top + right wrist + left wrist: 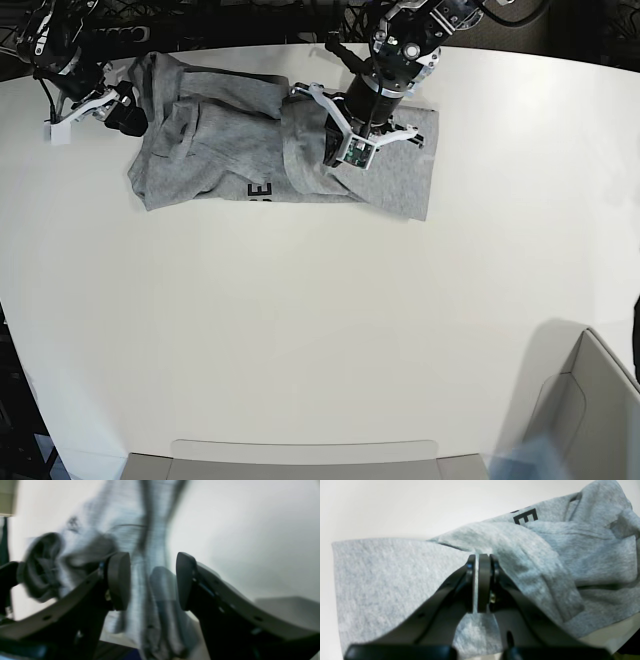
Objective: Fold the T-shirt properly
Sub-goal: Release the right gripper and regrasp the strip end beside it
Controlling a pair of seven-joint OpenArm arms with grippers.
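The heather-grey T-shirt (220,150) lies crumpled at the far middle of the white table (300,320), with black lettering (260,192) showing at its near edge. My left gripper (352,152) is above the shirt's right half. In the left wrist view, the left gripper (481,556) is shut, with nothing between its pads, and lettering (525,517) shows beyond. My right gripper (112,105) is at the shirt's left end. The right wrist view is blurred. There the right gripper (152,580) stands part open, with the T-shirt (120,517) showing beyond its fingers.
A grey bin (590,410) stands at the near right corner. A flat grey tray edge (300,460) runs along the near side. The table's far edge runs just behind the shirt, with dark frame and cables beyond it.
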